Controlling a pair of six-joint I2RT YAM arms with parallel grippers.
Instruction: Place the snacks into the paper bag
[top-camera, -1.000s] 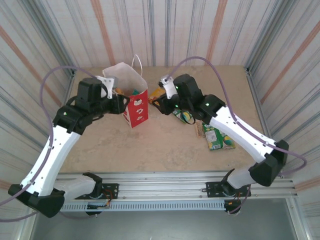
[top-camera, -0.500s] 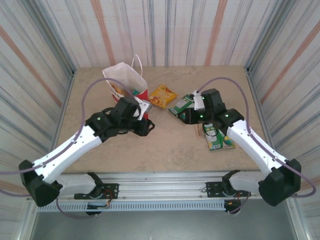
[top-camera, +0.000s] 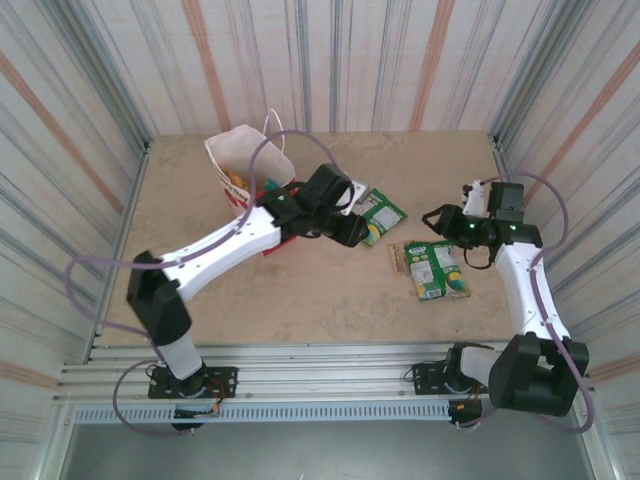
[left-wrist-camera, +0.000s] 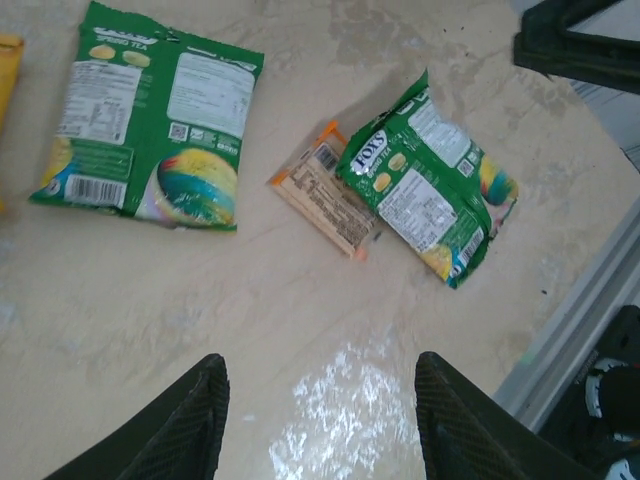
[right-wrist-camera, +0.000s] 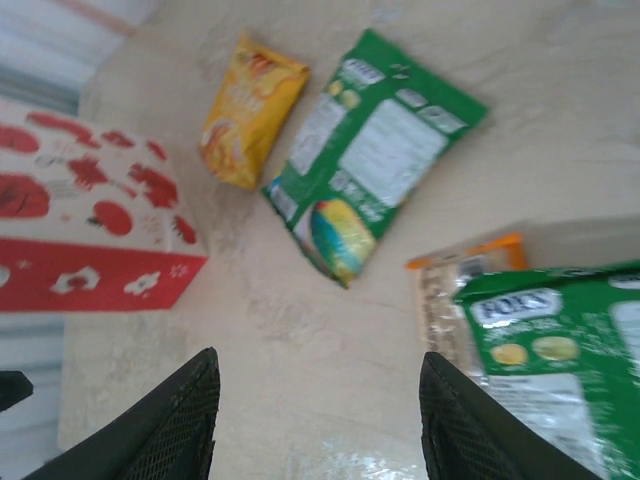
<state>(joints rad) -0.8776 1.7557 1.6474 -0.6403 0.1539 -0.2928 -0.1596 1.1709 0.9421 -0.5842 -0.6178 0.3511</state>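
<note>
Lying beyond spread left fingers (left-wrist-camera: 190, 425), green packet (left-wrist-camera: 150, 115)

The left arm (top-camera: 215, 248) stretches far forward and to the right from its base, elbow bent, ending in the left tool (top-camera: 358, 228). Its 2 fingers (left-wrist-camera: 195, 425) stand wide apart and hold nothing. The right arm (top-camera: 527, 290) runs forward along the right side with its wrist turned left. The right tool (top-camera: 432, 217) is also spread and holds nothing.

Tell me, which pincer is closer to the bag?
Left. The left pincer is just right of the bag, beside a green packet; the right pincer is farther right, beyond that packet.
</note>
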